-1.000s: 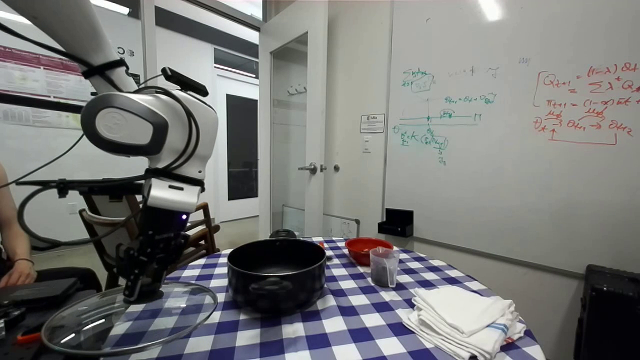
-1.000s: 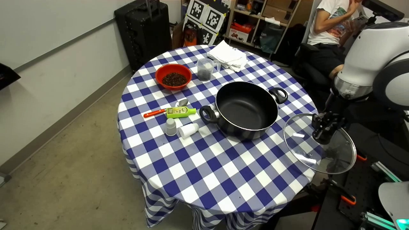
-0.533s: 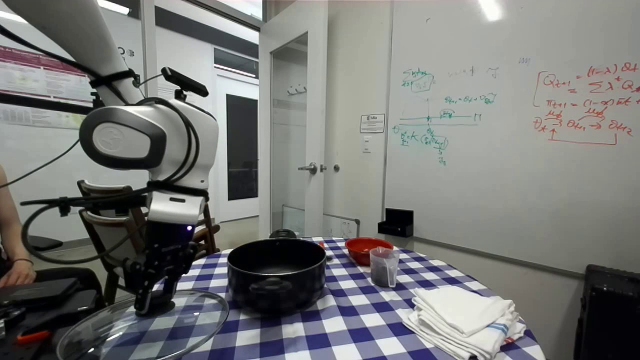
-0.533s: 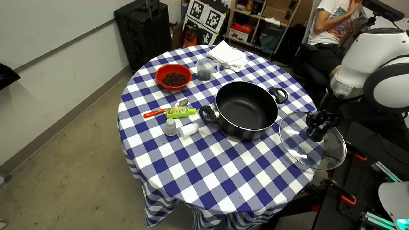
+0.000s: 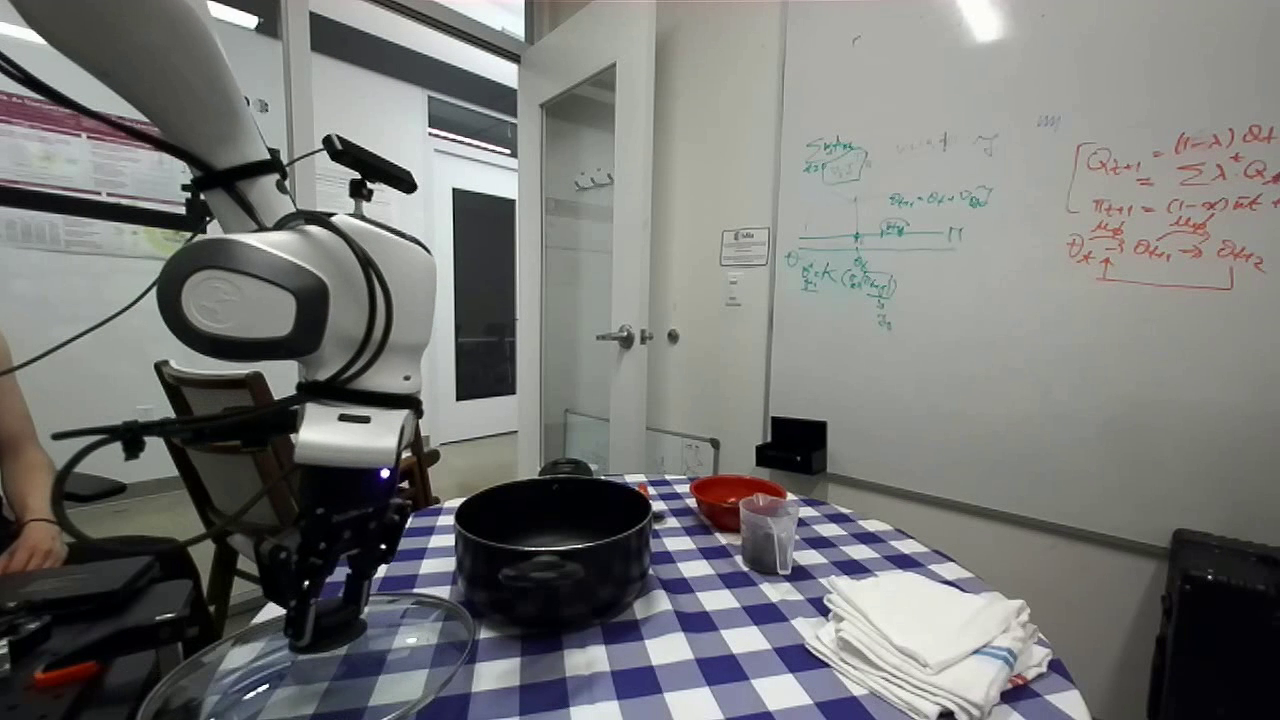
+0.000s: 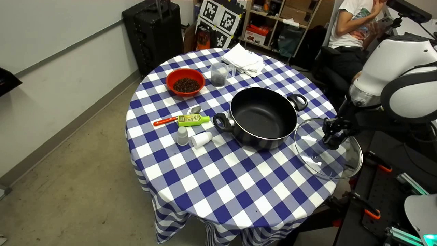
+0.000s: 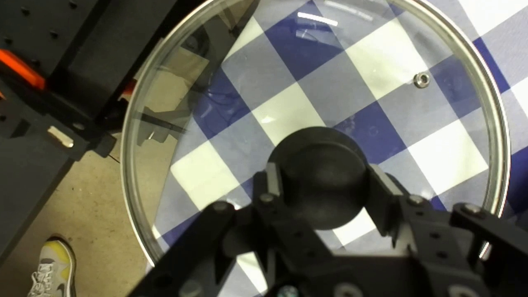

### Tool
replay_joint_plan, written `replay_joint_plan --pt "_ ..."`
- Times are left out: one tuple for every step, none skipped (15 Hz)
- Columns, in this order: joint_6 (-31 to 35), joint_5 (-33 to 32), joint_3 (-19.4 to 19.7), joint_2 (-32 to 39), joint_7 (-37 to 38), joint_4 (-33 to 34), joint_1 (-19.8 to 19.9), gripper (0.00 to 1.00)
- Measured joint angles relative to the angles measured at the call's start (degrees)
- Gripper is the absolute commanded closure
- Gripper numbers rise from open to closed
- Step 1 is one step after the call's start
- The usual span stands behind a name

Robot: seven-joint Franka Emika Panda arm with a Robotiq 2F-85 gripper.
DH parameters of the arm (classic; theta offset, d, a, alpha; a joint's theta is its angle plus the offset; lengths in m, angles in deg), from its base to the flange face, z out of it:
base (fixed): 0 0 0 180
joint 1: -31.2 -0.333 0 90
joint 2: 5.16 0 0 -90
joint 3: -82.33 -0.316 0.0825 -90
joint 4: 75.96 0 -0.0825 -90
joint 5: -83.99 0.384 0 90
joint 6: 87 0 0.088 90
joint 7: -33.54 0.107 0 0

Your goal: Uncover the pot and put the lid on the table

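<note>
1. The gripper (image 7: 328, 181) pinches the black knob (image 7: 324, 192) on the glass lid (image 6: 317, 157). One finger is on each side, spread just as wide as the knob.
2. The lid is off the pot (image 6: 263, 116) and low over one side of the bench (image 6: 235, 184). I can't tell if it touches.
3. The big worry: part of the lid pokes out past the edge, and bits of floor (image 7: 95, 210) show through the glass. If the gripper lets go here, I think the lid could tip and fall. It should go further in first.
4. The pot looks just beside the lid. Sliding in that way could make the rim hit the pot and shove it.
5. Glass can crack. Coming down too fast, or falling, might break it.
6. If the rim catches on something, the round knob might twist or slip in the gripper.
7. In an exterior view you can see right down to the pot's smooth black bottom.
8. The red bowl (image 6: 186, 72) holds little dark brown bits (image 6: 186, 85), maybe beans. The clear jug (image 5: 765, 512) near it has something dark (image 5: 764, 552) low down; I can't tell what.
9. A green bottle (image 6: 191, 120) and a little white cup (image 6: 201, 139) lie on their sides. What's in them is hidden.
</note>
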Motion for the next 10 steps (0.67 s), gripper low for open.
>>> replay_joint_plan --pt "1.03 0.74 0.0 0.42 0.0 0.01 -0.08 0.75" --pt "2.24 1.68 0.0 0.85 -0.01 0.03 -0.18 0.75" --pt "3.38 2.62 0.0 1.27 -0.05 0.05 -0.3 0.75" --pt "4.36 3.45 0.0 1.67 -0.06 0.07 -0.41 0.75" --pt "5.2 4.29 0.0 2.01 -0.08 0.08 -0.49 0.75" --pt "5.97 5.11 0.0 2.35 -0.15 0.08 -0.57 0.75" --pt "6.52 5.86 0.0 2.68 -0.28 0.09 -0.63 0.75" --pt "6.93 6.56 0.0 3.03 -0.42 0.09 -0.69 0.75" --pt "7.08 7.2 0.0 3.33 -0.5 0.09 -0.74 0.75" --pt "7.1 7.8 0.0 3.63 -0.58 0.1 -0.8 0.75"
